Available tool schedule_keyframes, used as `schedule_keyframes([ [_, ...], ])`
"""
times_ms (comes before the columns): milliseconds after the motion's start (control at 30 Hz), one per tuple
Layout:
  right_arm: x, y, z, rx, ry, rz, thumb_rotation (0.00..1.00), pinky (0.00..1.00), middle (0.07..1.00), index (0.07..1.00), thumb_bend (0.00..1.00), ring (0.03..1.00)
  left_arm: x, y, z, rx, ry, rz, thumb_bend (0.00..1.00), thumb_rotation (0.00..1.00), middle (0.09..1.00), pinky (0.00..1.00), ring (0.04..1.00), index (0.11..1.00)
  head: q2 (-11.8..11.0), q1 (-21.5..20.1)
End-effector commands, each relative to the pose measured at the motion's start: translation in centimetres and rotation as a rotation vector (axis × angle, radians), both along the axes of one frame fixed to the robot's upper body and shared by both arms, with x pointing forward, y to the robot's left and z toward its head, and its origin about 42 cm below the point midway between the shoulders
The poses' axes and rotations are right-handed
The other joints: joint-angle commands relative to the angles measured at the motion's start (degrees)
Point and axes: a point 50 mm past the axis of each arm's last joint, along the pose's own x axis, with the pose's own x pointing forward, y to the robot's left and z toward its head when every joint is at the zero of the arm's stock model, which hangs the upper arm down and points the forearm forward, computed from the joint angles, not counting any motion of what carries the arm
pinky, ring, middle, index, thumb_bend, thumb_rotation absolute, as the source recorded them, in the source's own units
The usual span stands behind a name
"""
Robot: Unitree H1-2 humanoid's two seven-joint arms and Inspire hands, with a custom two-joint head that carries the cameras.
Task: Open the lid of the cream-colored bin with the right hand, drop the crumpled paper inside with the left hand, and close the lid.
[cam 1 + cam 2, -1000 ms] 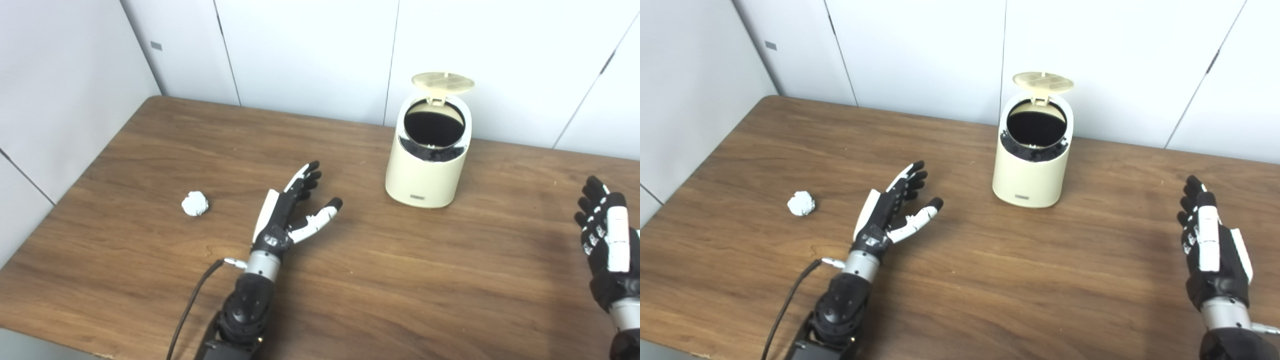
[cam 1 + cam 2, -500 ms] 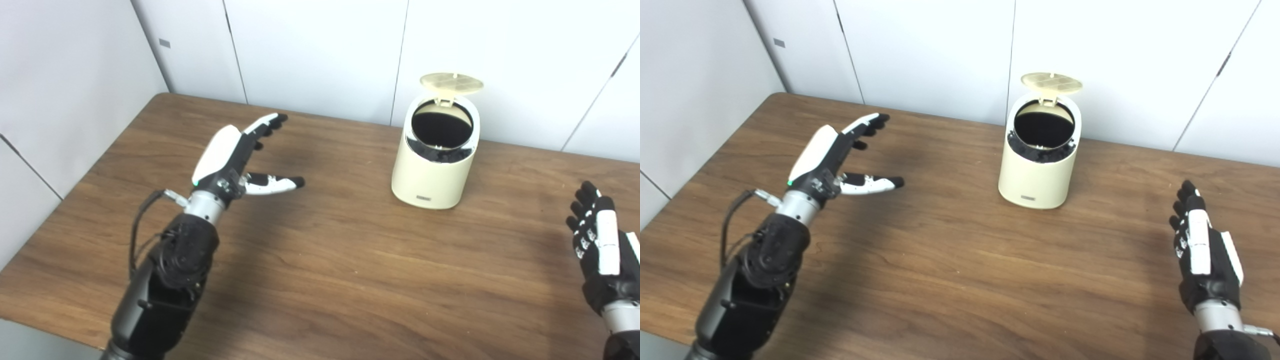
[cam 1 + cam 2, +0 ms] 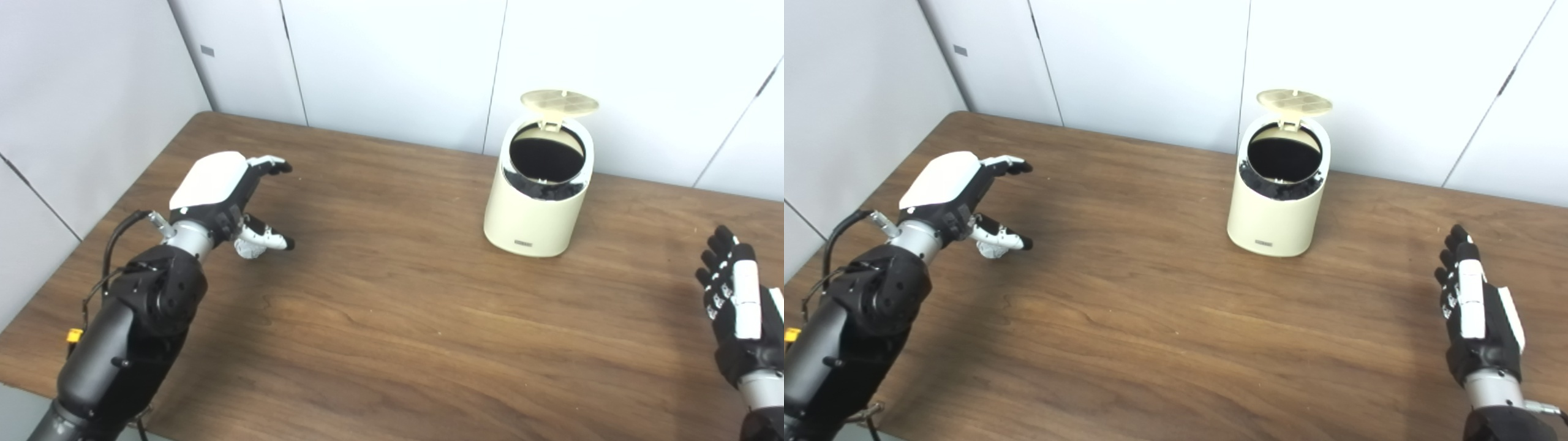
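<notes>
A wooden counter (image 3: 429, 318) stood against pale wall panels (image 3: 392, 61). Toward the back, right of centre, sat a cream-coloured bin (image 3: 539, 184). Its round lid (image 3: 559, 103) was tipped up and back on its rear hinge, leaving the dark inside of the bin open to view. The bin stood upright, near the wall but not visibly touching it.

On the left side of the counter, the left hand (image 3: 223, 196) hovered palm down, its white back facing up, at the end of a black arm that entered from the lower left corner. Its fingers (image 3: 272, 165) were spread and curved downward, with the thumb reaching out to the right lower down. Just beneath the hand, partly hidden by the thumb, lay the crumpled paper (image 3: 247, 247), a small white ball resting on the counter. The fingers arched over it without closing on it, and whether the thumb touched it could not be told.

At the far right edge, the right hand (image 3: 738, 315) was held upright above the counter, well away from the bin, with its fingers (image 3: 718, 245) straight, close side by side and pointing up and away, holding nothing.

A black cable (image 3: 119, 229) looped from the left wrist back along the arm.
</notes>
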Motion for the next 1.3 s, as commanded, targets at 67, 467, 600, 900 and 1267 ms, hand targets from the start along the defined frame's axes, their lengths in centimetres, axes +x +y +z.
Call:
schedule_keyframes([
  [67, 0.8, 0.1, 2.0, -0.003, -0.091, 0.015, 1.00, 1.00, 1.000, 0.991, 0.48, 1.000, 0.0, 2.3, 1.5, 0.110, 0.012, 0.067, 0.96, 0.10, 0.822, 0.73, 0.833, 0.801, 0.11, -0.19],
  [467, 0.9, 0.0, 2.0, 0.004, -0.096, 0.016, 1.00, 1.00, 1.000, 0.978, 0.48, 1.000, 0.6, 4.2, 0.3, 0.129, 0.104, 0.117, 0.94, 0.10, 0.818, 0.66, 0.816, 0.775, 0.13, 0.05],
  [600, 0.8, 0.1, 2.1, 0.013, -0.098, 0.009, 1.00, 0.99, 0.999, 0.963, 0.49, 1.000, 0.9, 4.3, -0.1, 0.103, 0.117, 0.113, 0.93, 0.09, 0.808, 0.64, 0.791, 0.773, 0.31, -0.01],
  [900, 0.6, 0.3, 2.4, 0.033, -0.097, -0.004, 1.00, 0.94, 0.994, 0.948, 0.48, 0.996, 1.6, 4.2, -1.3, 0.016, 0.139, 0.127, 0.91, 0.03, 0.781, 0.64, 0.754, 0.751, 0.74, -0.45],
  [1267, 0.7, 0.4, 2.4, 0.040, -0.096, 0.001, 1.00, 0.95, 1.000, 0.950, 0.51, 1.000, 1.7, 4.0, -1.9, -0.056, 0.148, 0.120, 0.87, 0.00, 0.701, 0.58, 0.638, 0.713, 0.97, -0.79],
])
